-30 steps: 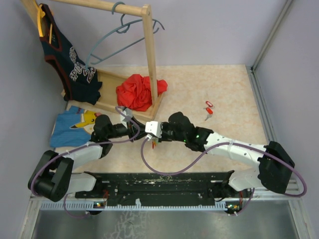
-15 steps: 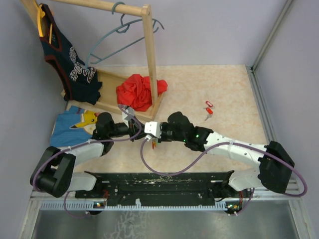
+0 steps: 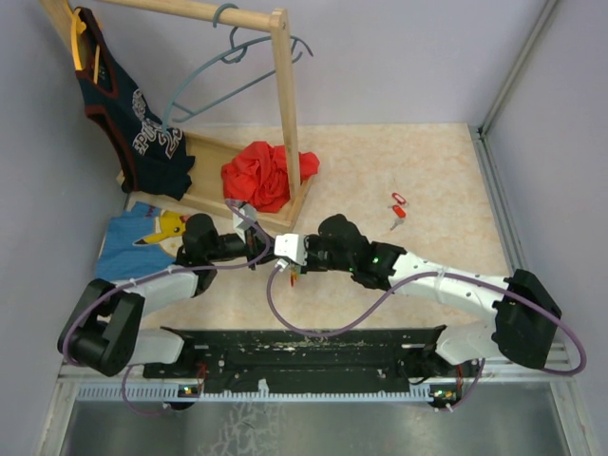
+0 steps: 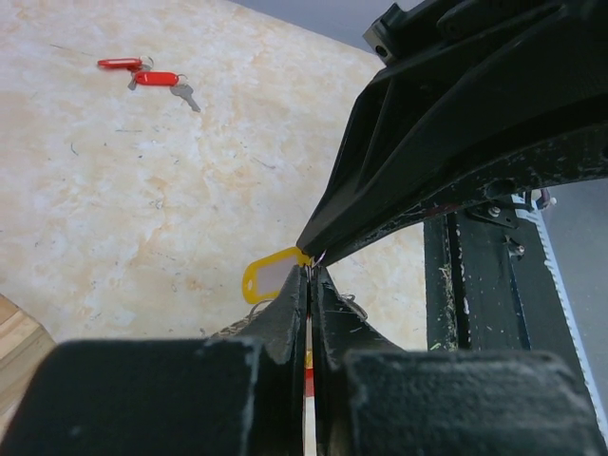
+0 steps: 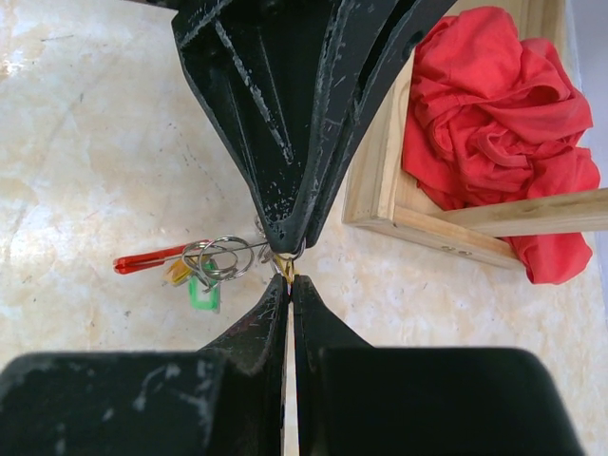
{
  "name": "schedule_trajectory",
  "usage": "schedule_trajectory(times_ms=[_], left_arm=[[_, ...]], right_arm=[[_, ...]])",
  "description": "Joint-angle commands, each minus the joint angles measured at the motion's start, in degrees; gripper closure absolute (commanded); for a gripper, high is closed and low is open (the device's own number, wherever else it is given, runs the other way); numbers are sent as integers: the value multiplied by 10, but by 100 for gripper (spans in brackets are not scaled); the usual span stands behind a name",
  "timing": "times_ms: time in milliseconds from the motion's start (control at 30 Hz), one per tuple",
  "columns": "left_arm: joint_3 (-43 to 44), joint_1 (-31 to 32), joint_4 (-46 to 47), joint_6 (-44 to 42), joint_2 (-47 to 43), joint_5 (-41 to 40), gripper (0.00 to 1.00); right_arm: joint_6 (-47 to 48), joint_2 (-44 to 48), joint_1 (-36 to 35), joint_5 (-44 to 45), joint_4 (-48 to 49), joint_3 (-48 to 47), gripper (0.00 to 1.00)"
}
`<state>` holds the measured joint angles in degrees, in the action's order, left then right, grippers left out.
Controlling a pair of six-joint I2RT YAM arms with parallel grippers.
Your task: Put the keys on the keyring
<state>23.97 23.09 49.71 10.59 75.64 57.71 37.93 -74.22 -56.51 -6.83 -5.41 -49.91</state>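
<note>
My two grippers meet tip to tip near the table's front middle. My left gripper (image 3: pixel 263 253) (image 4: pixel 312 273) is shut on the thin wire keyring (image 5: pixel 219 256). Red (image 5: pixel 147 259), orange (image 5: pixel 178 273) and green (image 5: pixel 202 293) tagged keys hang from the keyring. My right gripper (image 3: pixel 280 259) (image 5: pixel 288 281) is shut on a yellow-tagged key (image 4: pixel 270 276) right at the left fingertips. Its yellow edge shows between the right jaws. Two more red-tagged keys (image 3: pixel 397 208) (image 4: pixel 142 72) lie loose on the table to the far right.
A wooden clothes rack base (image 5: pixel 418 220) holding a crumpled red cloth (image 3: pixel 259 175) stands just behind the grippers. A grey-blue hanger (image 3: pixel 228 59) and a dark jersey (image 3: pixel 133 114) hang on its rail. A blue shirt (image 3: pixel 142 237) lies at the left.
My right gripper has shifted slightly at the left gripper's tips. The left has closed, and the right stays shut. The loose red keys have not moved.
</note>
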Motion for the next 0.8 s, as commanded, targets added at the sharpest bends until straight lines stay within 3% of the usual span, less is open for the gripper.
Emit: schedule_trajectory(times_ms=[0,433,600,767], left_arm=[[-3,-2,29,10,-21,1,99],[-16,-2,65,15,-23,-6,99],[-17,-2,62,1,-21,-4,99],[-17,-2,56,-3,-23,-8,99]], right_arm=[[-7,7,-7,15,-7,-5,100],[-46,-11,-7,-76,-15,8,100],[-63,17,-4,-70,-30,17,78],[-113,63,5,-43,-21,30,63]])
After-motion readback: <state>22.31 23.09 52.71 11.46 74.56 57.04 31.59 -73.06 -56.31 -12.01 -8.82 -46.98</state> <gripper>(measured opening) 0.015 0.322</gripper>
